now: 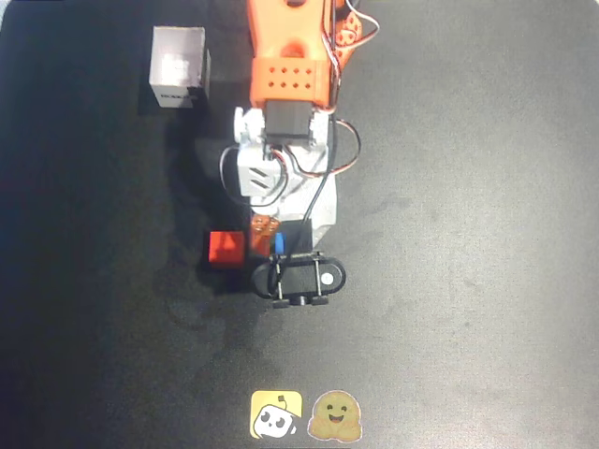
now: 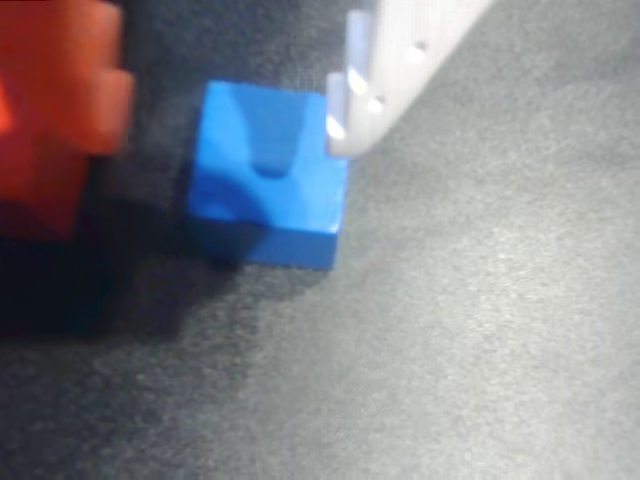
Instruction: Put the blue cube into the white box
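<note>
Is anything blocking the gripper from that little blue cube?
Nothing visible is. In the wrist view the gripper is still above the blue cube, its white finger at one corner. The red cube sits close beside it, not between.

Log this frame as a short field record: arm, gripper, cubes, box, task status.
arm: orange and white, reaching down the middle of the black table in the overhead view
gripper: open, fingers still above the blue cube
blue cube: on the table, white finger at its right edge, orange finger to its left in the wrist view
red cube: just left of the gripper in the overhead view
white box: upper left, apart from the cubes
status: cube not yet lifted
</note>
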Controlling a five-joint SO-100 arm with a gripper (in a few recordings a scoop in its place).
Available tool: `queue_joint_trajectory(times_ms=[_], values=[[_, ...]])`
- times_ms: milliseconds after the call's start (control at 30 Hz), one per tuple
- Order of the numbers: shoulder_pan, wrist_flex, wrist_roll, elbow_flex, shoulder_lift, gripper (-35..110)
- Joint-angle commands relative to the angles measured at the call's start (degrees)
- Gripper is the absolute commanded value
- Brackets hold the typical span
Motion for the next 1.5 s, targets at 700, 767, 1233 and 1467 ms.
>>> queue_joint_trajectory(times_ms=[700,767,1233,1467], values=[[-2.7,-8.5,0.6,5.4,-3.7,28],[-2.7,-9.4,0.6,6.3,-3.3,28],[-3.9,-10.6,1.1,10.3,-3.3,29],[-3.9,-10.8,0.9,11.3,-3.6,29]])
